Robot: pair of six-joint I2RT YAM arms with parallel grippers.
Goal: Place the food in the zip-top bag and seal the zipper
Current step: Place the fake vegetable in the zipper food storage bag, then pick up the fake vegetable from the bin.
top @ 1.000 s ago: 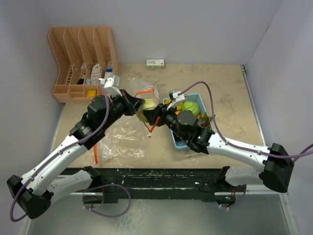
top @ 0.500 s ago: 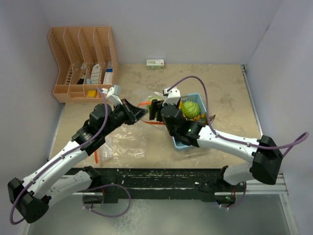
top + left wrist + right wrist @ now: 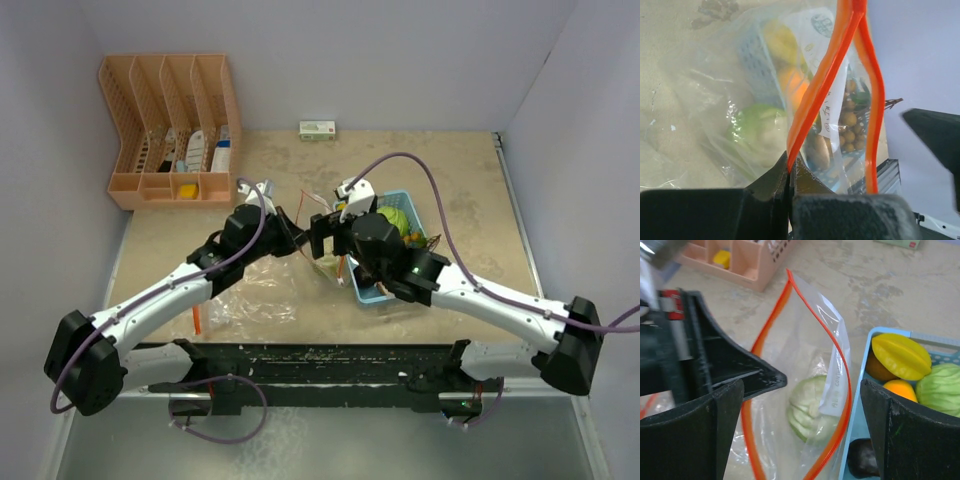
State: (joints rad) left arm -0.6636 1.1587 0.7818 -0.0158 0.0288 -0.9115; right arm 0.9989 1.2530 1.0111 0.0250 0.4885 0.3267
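Bag (image 3: 807,347) zipper (image 3: 826,75) is pinched by the closed left gripper (image 3: 789,172). Right gripper (image 3: 801,390) is held wide open above. Green leafy piece (image 3: 807,410) is seen inside the bag; yellow fruit (image 3: 900,356) is left in the tray (image 3: 900,333).

Left arm (image 3: 160,300), white and black: stretched forward and inward. Left gripper (image 3: 289,232), black, two-finger: jaws clamped on the orange zipper rim of a clear plastic zip-top bag (image 3: 700,90). Right arm (image 3: 480,295): elbow bent, reaching inward. Right gripper (image 3: 322,235): fingers (image 3: 715,435) spread wide apart.
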